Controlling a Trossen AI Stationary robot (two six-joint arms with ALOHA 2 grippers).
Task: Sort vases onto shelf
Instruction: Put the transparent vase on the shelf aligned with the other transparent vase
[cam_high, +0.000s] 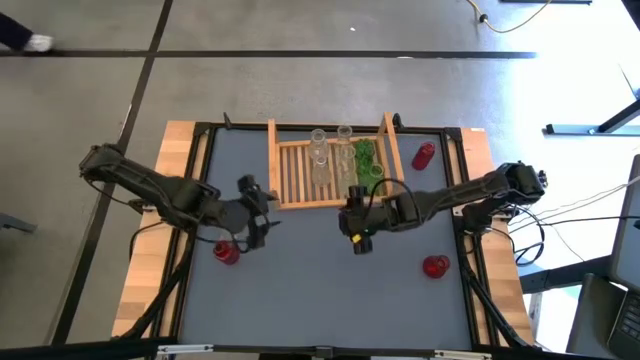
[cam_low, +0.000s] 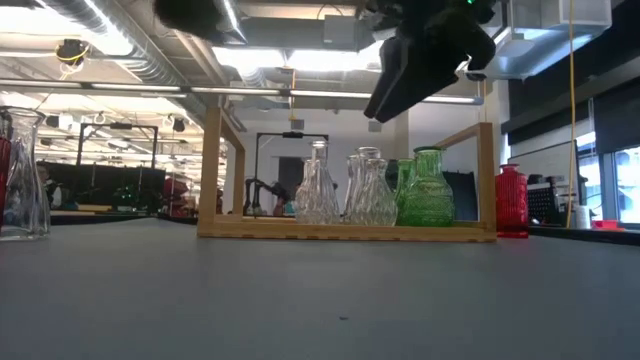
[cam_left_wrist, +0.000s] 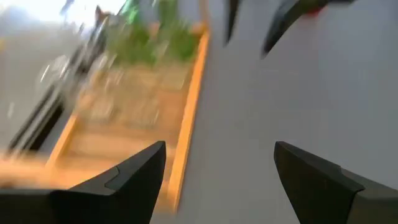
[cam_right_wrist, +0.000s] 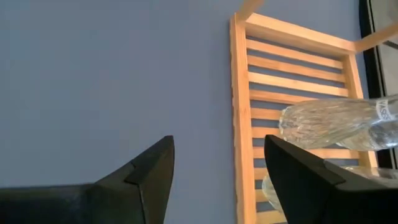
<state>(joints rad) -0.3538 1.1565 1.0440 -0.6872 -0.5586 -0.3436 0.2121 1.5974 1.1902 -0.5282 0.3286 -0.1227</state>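
Sorting is partly done, by my judgement.

Nearest the counter's front edge, 2 red vases stand unsorted: one just beside the left claw, another well apart on the right side. The left claw stands wide and empty, aimed across the counter. In the low view a clear vase also waits at the far left, off the shelf.

Mid-counter, the right claw hovers just in front of the shelf, fingers parted, holding nothing.

Farther back, the shelf carries clear vases and green vases, grouped toward its right half. A third red vase stands outside the shelf's right board.

At least 4 vases remain to place.
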